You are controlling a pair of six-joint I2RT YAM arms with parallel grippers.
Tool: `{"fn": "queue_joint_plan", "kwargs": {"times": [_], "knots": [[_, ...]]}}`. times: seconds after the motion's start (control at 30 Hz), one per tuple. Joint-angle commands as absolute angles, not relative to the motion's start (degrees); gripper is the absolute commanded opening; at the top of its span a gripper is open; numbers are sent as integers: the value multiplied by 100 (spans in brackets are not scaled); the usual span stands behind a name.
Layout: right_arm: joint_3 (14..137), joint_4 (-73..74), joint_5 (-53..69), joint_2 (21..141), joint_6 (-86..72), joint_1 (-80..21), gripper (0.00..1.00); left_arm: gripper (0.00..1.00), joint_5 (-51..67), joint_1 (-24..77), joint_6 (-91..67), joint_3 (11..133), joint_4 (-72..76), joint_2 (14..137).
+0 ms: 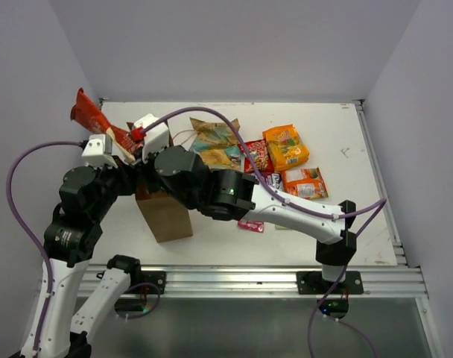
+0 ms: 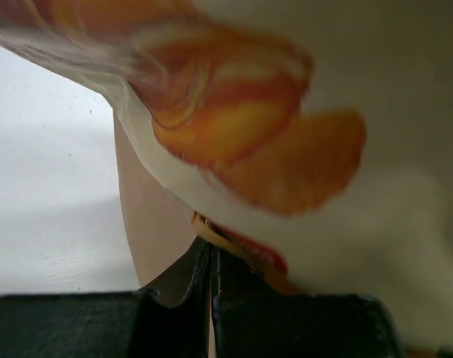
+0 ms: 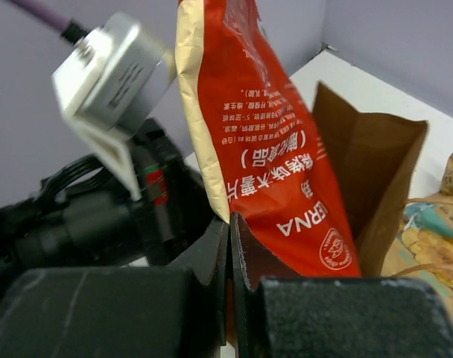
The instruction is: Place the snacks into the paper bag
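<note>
Chip bag, orange-cream: held aloft at 10 o'clock of the paper bag, lower end near that bag's open top. Right gripper: jaws clamped on the chip bag's bottom edge. Left gripper: jaws pressed together, at the paper bag's twine handle. Paper bag: upright on the table. Loose snacks at 1 to 3 o'clock of it: tan-blue bag, red packet, orange packet, second orange packet, pink packet
</note>
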State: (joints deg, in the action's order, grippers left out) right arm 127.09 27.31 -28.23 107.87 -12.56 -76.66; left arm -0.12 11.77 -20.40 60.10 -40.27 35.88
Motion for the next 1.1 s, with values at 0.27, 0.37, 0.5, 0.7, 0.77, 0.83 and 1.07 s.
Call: {"fn": "queue_joint_plan", "kwargs": {"times": [0.27,0.37,0.5,0.7,0.77,0.83,1.07], "knots": [[11620,2804,-3445,10257,-1925,-8384,0,0,26,1204,-1925,6064,-3709,3401],[11321,2909,-3577,10196,-2083,-8420,0,0,26,1204,-1925,6073,-3718,3401],[10900,3050,-3998,10108,-2101,-8420,1,0,26,1213,-1916,6091,-3744,3358],[11187,3040,-4332,10098,-1636,-8420,18,0,26,1204,-1907,6126,-3770,3375],[11547,3172,-4403,10186,-1355,-8411,43,0,26,1204,-1907,6152,-3788,3375],[12144,3287,-4578,10248,-1004,-8420,73,0,26,1204,-1907,6170,-3814,3384],[13201,3147,-4798,9599,-44,-8420,81,0,26,1204,-1898,6082,-3788,3401]]}}
